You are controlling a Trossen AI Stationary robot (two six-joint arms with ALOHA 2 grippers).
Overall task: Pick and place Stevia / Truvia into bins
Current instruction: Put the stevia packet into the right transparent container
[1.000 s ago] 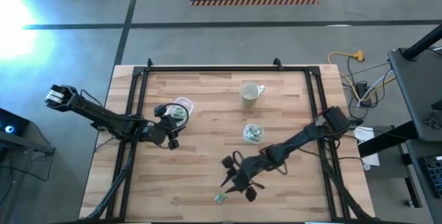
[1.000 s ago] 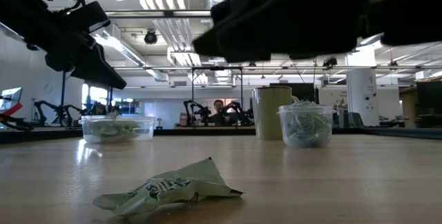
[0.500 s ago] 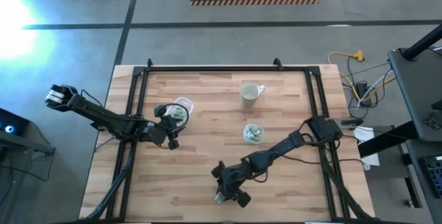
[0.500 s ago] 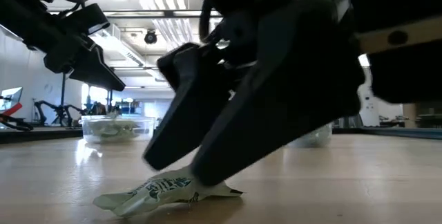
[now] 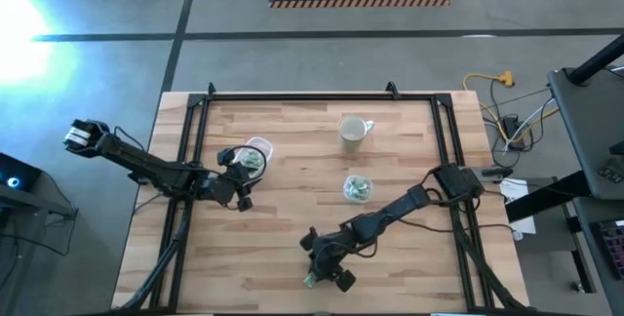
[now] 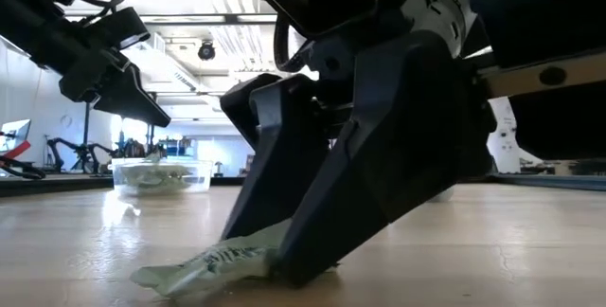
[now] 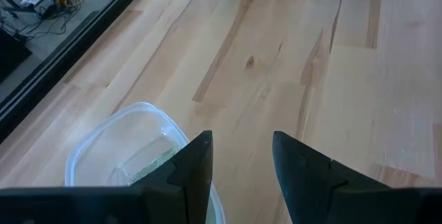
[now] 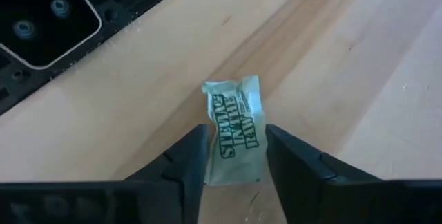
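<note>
While your right gripper (image 8: 233,156) stands on the wood with its jaws apart on either side of the crumpled green-and-white paper Stevia packet (image 8: 235,138), you have the pick half made: the packet lies flat between the two fingers, one end under the fingertips and the rest running out ahead of the jaws. Judging from this, you should close evenly and let the fingertips (image 6: 305,260) skim the pale wooden tabletop (image 5: 283,248) so the thin paper is pinched, not pushed forward; the packet looks limp and may fold or slide, so lift only once it is clamped. You are working close to the table's near edge and its dark frame rail (image 8: 97,16), which sits just beyond the packet, so rise straight up before you swing away. The small clear squarish cup (image 5: 356,188) lies well behind the jaws with bare wood between, a pale mug (image 5: 352,132) beyond it. Your left gripper (image 7: 240,156) waits with jaws apart above the wide clear rounded bin (image 7: 124,151), which already holds packets.
</note>
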